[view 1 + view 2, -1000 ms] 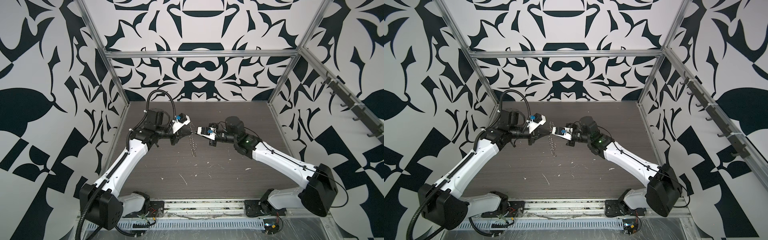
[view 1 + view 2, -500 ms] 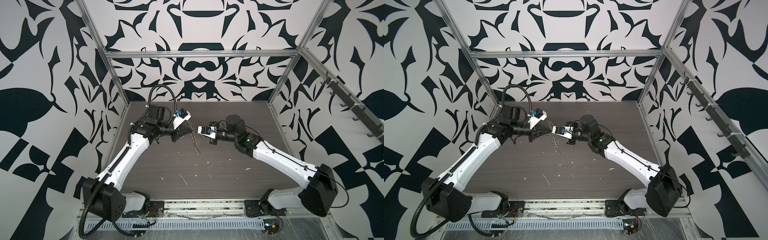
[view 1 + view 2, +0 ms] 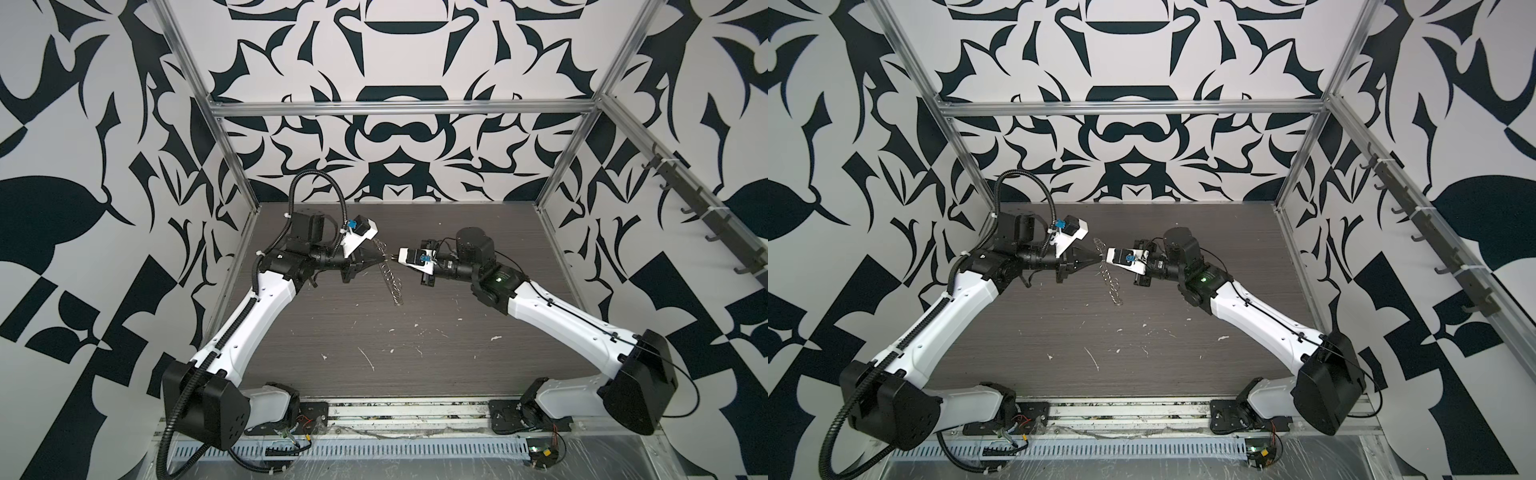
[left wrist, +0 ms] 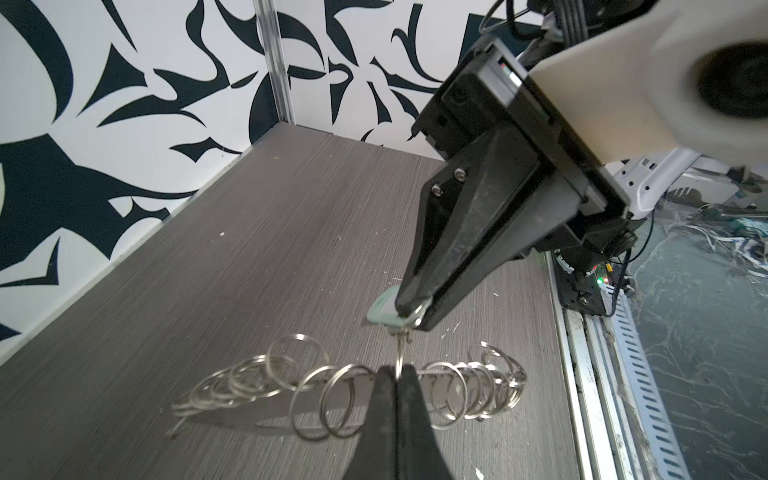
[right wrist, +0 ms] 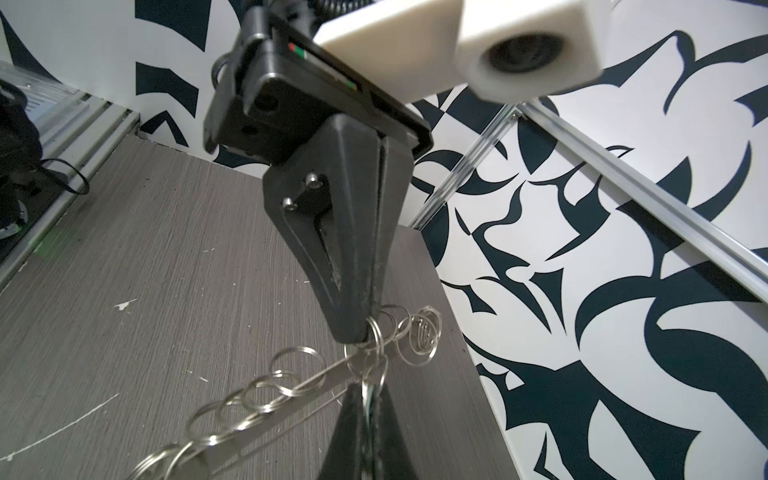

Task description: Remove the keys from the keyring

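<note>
The keys (image 4: 379,312), pinched in the right gripper (image 4: 411,313), are not yet detached: a small loop (image 4: 401,347) links them to the keyring (image 4: 449,390), clamped in the left gripper (image 4: 397,372).

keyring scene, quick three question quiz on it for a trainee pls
1. Short answer: what is the left gripper shut on?
2. Multiple choice: the small pale mint oval plastic tag is held by A) the left gripper, B) the right gripper, C) nothing.
3. True or false: both grippers stand with jaws wide open.

Key:
1. Part of the large grey metal band keyring, which is strung with small silver split rings.
2. B.
3. False: both are shut.
</note>
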